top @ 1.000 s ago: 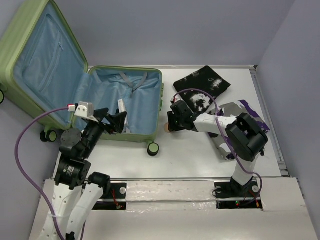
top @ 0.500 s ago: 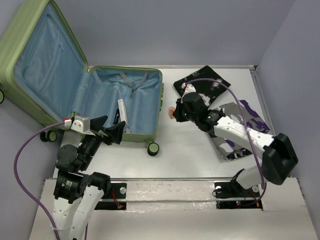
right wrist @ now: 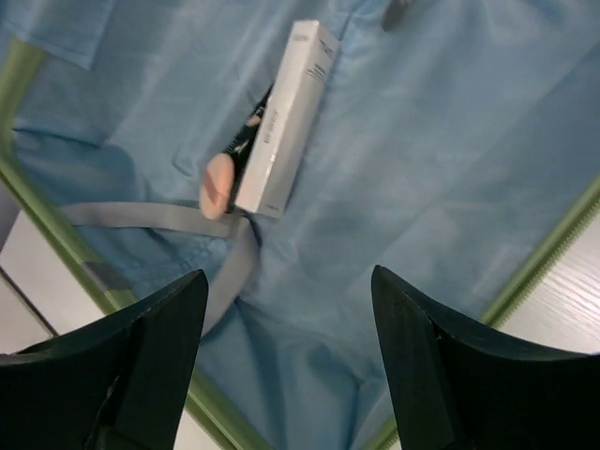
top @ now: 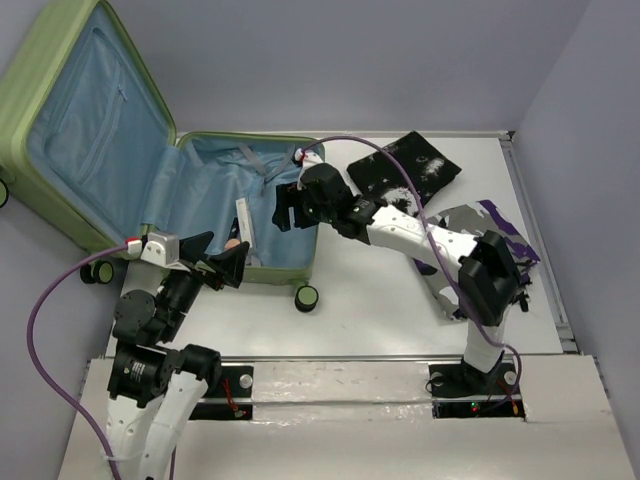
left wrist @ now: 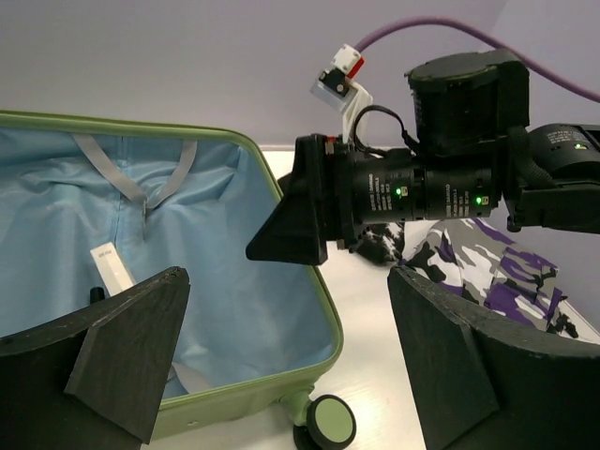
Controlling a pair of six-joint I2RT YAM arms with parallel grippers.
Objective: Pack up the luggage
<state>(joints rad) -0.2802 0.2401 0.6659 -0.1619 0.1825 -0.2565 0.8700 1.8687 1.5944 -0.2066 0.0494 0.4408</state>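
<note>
Quick progress check on packing the luggage (top: 90, 110). It's lying open on the bench (top: 380, 300), with the lid leaning back at the left and the blue-lined base flat in front of me.

I'm hovering my right hand (right wrist: 286, 375) over the base with the fingers spread wide and nothing between them. Looking down through them, I'm seeing a slim white box (right wrist: 286, 112) lying on the lining with a small peach thing (right wrist: 216, 185) right against its lower end. Something dark is poking out from under the box, but I can't tell what it is. The grey strap (right wrist: 159, 217) is lying loose just below them, not buckled over anything.

I'm holding my left hand (left wrist: 291, 375) near the front rim of the case. It's also wide open and empty, and it's looking across at my other arm.

So I'm reckoning I'm only partway through. The little stuff is in, but the bigger soft stuff isn't. The black-and-white cloth (top: 415, 165) and the purple camo cloth (top: 480, 230) are both sitting on the bench to the right of the case, well outside it. After those I'm guessing there's the strap to sort out and the lid to bring down, and the lid is looking like the awkward bit.
</note>
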